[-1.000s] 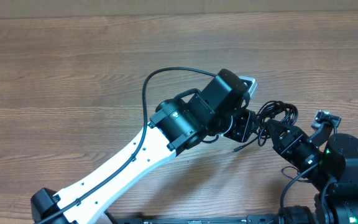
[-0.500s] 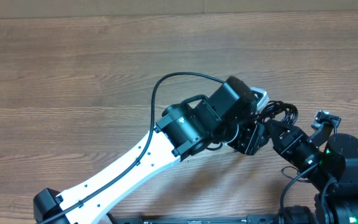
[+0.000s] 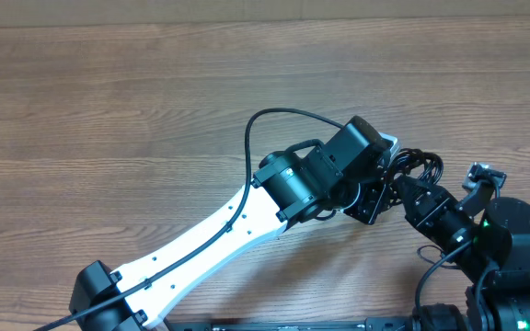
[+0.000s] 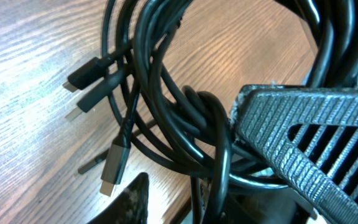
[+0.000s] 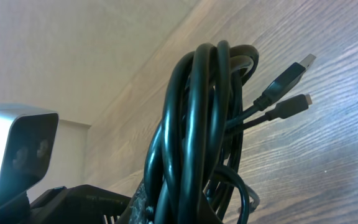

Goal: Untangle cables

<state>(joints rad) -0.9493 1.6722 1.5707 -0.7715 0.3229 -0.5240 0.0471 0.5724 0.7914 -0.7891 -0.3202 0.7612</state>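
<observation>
The cables (image 3: 415,165) are held up as one knotted black bundle at about 3 o'clock well above the table (image 3: 109,92), near its right edge. In my left wrist view they (image 4: 166,106) are loops wound over one another, with a tight twist where several strands cross near the middle. Three plugs (image 4: 82,78) stick out of the loops toward 8 o'clock, high over the wood. In my right wrist view the bundle (image 5: 191,124) stands up as a tall twisted hank, and two plugs (image 5: 291,71) jut from it toward 2 o'clock.

My right tool (image 3: 399,188) meets the bundle from 5 o'clock. It is clamped together on the cables at the foot of the hank, which rises straight out of it in my right wrist view.

My left tool (image 4: 188,146) comes at the bundle from 8 o'clock and is mostly hidden under my own wrist from overhead. My right tool's ribbed finger (image 4: 303,143) lies against the strands at 3 o'clock of the twist, a fingertip of my left tool shows as a dark point at 7 o'clock, and strands run between the two. My left tool's fingers stand apart, but I cannot tell whether they pinch the strands or only straddle them.

My left arm (image 3: 219,234), white and black, reaches across the table from 7 o'clock. My right arm (image 3: 454,225), all black, comes up from 5 o'clock. The two tools are just beside each other at the bundle. The silver camera (image 5: 17,149) on my left wrist shows at 8 o'clock in my right wrist view
</observation>
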